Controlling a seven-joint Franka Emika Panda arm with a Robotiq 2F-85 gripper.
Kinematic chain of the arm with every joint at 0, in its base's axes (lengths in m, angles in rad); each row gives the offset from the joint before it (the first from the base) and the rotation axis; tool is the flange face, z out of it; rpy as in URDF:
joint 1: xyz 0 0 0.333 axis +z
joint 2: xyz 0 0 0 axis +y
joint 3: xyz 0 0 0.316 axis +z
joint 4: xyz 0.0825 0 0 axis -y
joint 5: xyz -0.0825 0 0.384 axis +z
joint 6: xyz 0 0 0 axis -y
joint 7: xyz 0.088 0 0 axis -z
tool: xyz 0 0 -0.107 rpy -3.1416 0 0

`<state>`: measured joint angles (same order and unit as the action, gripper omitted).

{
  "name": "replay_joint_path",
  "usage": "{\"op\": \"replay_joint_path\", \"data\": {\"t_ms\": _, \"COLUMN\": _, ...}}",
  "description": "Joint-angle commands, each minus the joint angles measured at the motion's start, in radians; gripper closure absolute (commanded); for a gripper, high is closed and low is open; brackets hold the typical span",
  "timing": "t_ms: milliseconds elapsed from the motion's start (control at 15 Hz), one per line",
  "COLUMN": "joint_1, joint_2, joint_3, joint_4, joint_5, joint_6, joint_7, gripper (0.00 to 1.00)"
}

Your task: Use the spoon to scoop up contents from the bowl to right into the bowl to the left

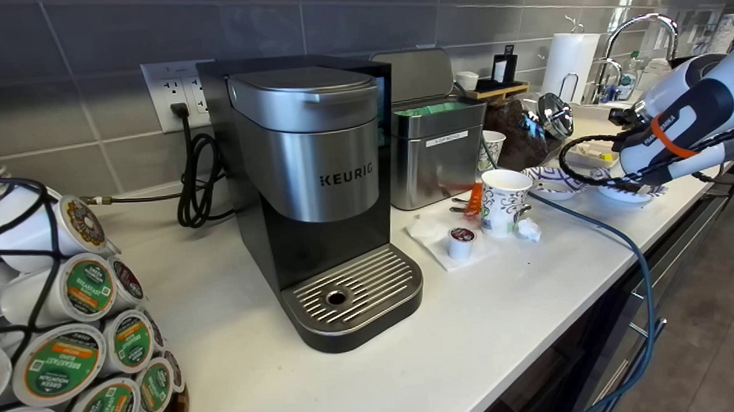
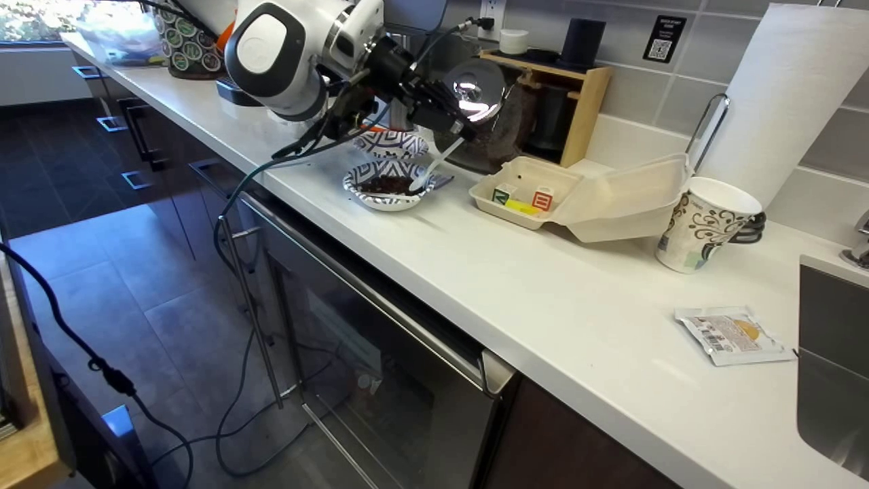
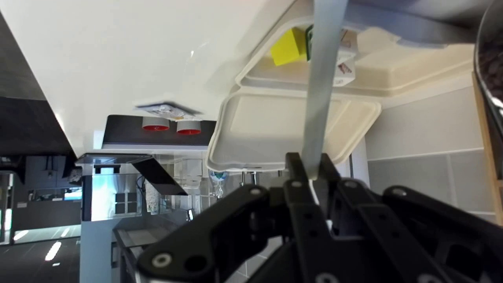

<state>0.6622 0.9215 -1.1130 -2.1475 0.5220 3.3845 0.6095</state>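
Note:
My gripper (image 2: pixel 467 130) is shut on the handle of a white plastic spoon (image 2: pixel 440 163). The handle also rises between the fingertips (image 3: pixel 312 165) in the wrist view, where the spoon (image 3: pixel 323 78) runs out of the top of the picture. The spoon slants down, with its lower end at the dark contents (image 2: pixel 383 183) of the near patterned bowl (image 2: pixel 385 205). I cannot tell how deep it is. A second patterned bowl (image 2: pixel 392 140) stands just behind it; its inside is mostly hidden. Both bowls (image 1: pixel 555 185) (image 1: pixel 630 196) show in an exterior view, partly behind the arm.
An open takeout box (image 2: pixel 611 217) with small blocks stands beside the near bowl. A tilted glass jar (image 2: pixel 499 136) with a shiny lid is behind. A paper cup (image 1: pixel 504 206), coffee maker (image 1: pixel 316 171) and blue cable (image 1: pixel 647 305) are along the counter.

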Motion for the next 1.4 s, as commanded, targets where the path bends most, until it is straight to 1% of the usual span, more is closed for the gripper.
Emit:
{"op": "replay_joint_path", "data": {"t_ms": 0, "joint_1": 0.033, "joint_2": 0.063, "joint_3": -0.072, "joint_4": 0.0, "joint_5": 0.042, "joint_6": -0.021, "joint_7": 0.018, "gripper": 0.97}}
{"op": "replay_joint_path", "data": {"t_ms": 133, "joint_1": 0.049, "joint_2": 0.093, "joint_3": -0.094, "joint_4": -0.007, "joint_5": 0.049, "joint_6": -0.035, "joint_7": 0.017, "gripper": 0.97}}
{"op": "replay_joint_path", "data": {"t_ms": 200, "joint_1": 0.049, "joint_2": 0.098, "joint_3": -0.085, "joint_4": -0.002, "joint_5": 0.091, "joint_6": -0.042, "joint_7": -0.031, "gripper": 0.97}}
{"op": "replay_joint_path", "data": {"t_ms": 267, "joint_1": 0.056, "joint_2": 0.108, "joint_3": -0.084, "joint_4": -0.004, "joint_5": 0.099, "joint_6": -0.051, "joint_7": -0.038, "gripper": 0.97}}
{"op": "replay_joint_path", "data": {"t_ms": 333, "joint_1": 0.064, "joint_2": 0.113, "joint_3": -0.089, "joint_4": -0.009, "joint_5": 0.068, "joint_6": -0.067, "joint_7": -0.01, "gripper": 0.97}}
{"op": "replay_joint_path", "data": {"t_ms": 400, "joint_1": 0.06, "joint_2": 0.111, "joint_3": -0.071, "joint_4": 0.001, "joint_5": 0.105, "joint_6": -0.081, "joint_7": -0.056, "gripper": 0.97}}
{"op": "replay_joint_path", "data": {"t_ms": 533, "joint_1": 0.079, "joint_2": 0.124, "joint_3": -0.075, "joint_4": 0.002, "joint_5": 0.105, "joint_6": -0.117, "joint_7": -0.054, "gripper": 0.97}}
{"op": "replay_joint_path", "data": {"t_ms": 667, "joint_1": 0.096, "joint_2": 0.145, "joint_3": -0.081, "joint_4": 0.004, "joint_5": 0.106, "joint_6": -0.129, "joint_7": -0.044, "gripper": 0.97}}
{"op": "replay_joint_path", "data": {"t_ms": 1000, "joint_1": 0.106, "joint_2": 0.188, "joint_3": -0.074, "joint_4": 0.031, "joint_5": 0.126, "joint_6": -0.111, "joint_7": -0.03, "gripper": 0.97}}
{"op": "replay_joint_path", "data": {"t_ms": 1333, "joint_1": 0.1, "joint_2": 0.224, "joint_3": -0.055, "joint_4": 0.076, "joint_5": 0.142, "joint_6": -0.09, "joint_7": -0.03, "gripper": 0.97}}
